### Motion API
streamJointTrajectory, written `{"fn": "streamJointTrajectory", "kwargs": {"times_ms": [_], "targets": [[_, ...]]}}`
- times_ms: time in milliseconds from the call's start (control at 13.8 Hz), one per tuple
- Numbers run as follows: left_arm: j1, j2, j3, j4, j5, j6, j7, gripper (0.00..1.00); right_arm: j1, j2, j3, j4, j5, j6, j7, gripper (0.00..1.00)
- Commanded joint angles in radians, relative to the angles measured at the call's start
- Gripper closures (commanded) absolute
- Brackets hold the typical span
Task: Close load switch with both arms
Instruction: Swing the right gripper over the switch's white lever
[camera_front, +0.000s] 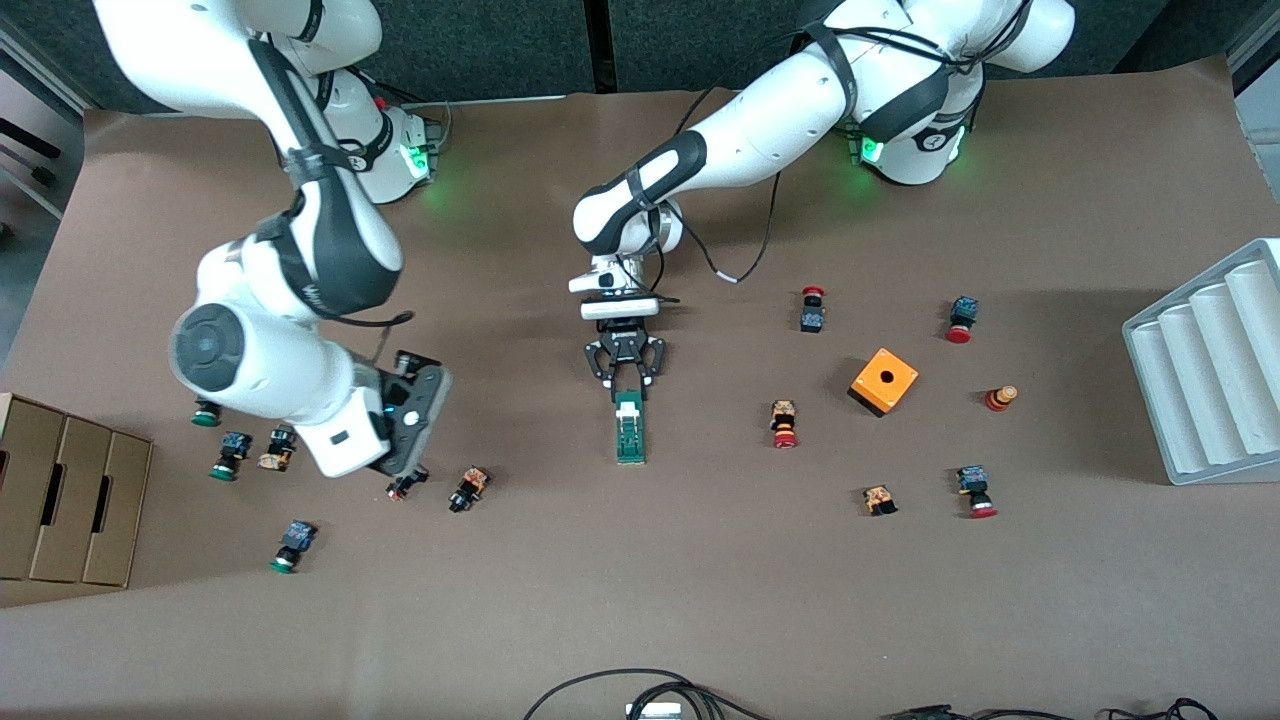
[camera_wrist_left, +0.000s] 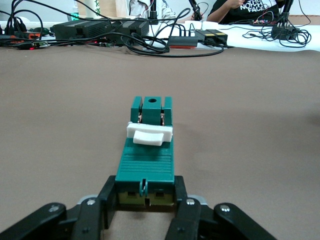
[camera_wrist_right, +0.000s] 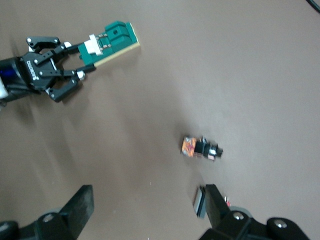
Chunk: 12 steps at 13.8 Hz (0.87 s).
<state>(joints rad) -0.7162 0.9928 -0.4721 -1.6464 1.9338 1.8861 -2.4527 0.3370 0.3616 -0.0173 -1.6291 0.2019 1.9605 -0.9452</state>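
Load switch (camera_front: 630, 432) lies flat near the middle of the brown surface (camera_front: 700, 600), its long axis running from 12 to 6 o'clock in the front view, with its white handle (camera_wrist_left: 149, 134) lying across the green body. Left hand (camera_front: 626, 384) sits at the switch's 12 o'clock end, low on the surface, its fingers (camera_wrist_left: 186, 212) clamped on both sides of that end. Right hand (camera_front: 408, 480) hangs over the surface toward the right arm's end, fingers spread apart and gripping nothing, above a small red-tipped push button (camera_front: 404, 487); another button (camera_wrist_right: 201, 148) lies just beside it.

At about 3 o'clock from the switch sits an orange cube box (camera_front: 884, 381) with a dark hole in its top face; what is inside cannot be seen. A grey ribbed tray (camera_front: 1210, 365) stands at the left arm's end, its grooves holding nothing visible. Cardboard boxes (camera_front: 70, 495) stand at the right arm's end, contents hidden.
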Motion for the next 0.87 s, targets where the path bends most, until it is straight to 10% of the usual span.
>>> {"fn": "streamJointTrajectory", "kwargs": {"times_ms": [0,795], "targets": [[-0.014,0.009,0.004,0.016,0.01,-0.015,-0.043,0.71,0.049,0.033,-0.006,-0.005,-0.018,0.064,0.0,0.01],[-0.014,0.009,0.004,0.011,0.016,-0.015,-0.039,0.75,0.232,0.141,-0.009,0.006,-0.098,0.199,0.002,0.01]]}}
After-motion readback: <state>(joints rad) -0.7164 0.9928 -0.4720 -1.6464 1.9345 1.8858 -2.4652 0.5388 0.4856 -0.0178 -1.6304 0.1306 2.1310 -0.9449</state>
